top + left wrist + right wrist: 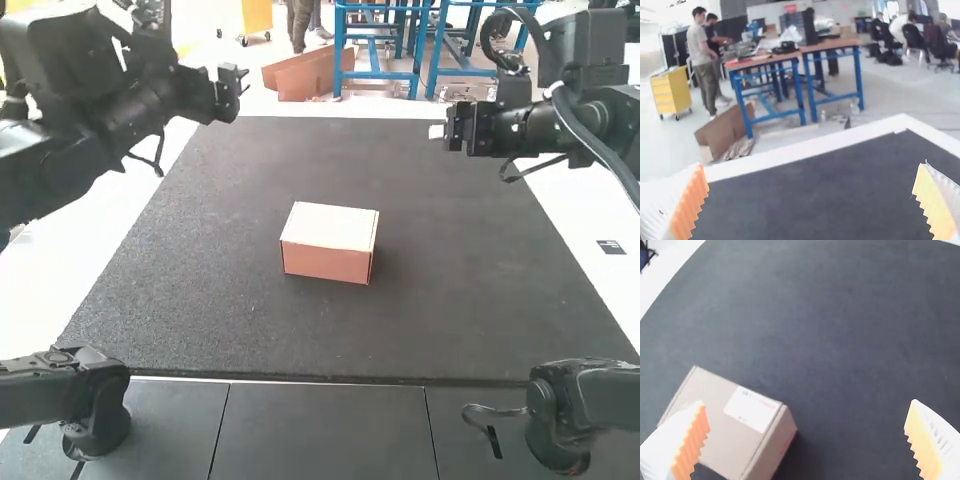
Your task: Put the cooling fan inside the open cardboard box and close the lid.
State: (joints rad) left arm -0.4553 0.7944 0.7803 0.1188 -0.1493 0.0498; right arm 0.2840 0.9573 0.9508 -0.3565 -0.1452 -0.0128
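Cardboard box (330, 242) sat with its lid shut near the middle of the black mat (200, 270); the mat covered most of the white table (590, 210); left gripper (232, 90) and right gripper (455, 127) hung above the mat's far corners, both spread wide, holding nothing.

Obstacle, one: cardboard box (329, 242), lid shut flat, stood mid-mat.
Passage: bare black mat (190, 290) is seen on all four sides of the box, so each wall can be approached; open air is seen over its lid.
Overhead: left gripper (234, 88) is held high, behind and left of the box; right gripper (451, 127) behind and right of it. Both are well apart from it, fingers spread.
Near edge: arm bases (85, 400) are set well apart from the box.
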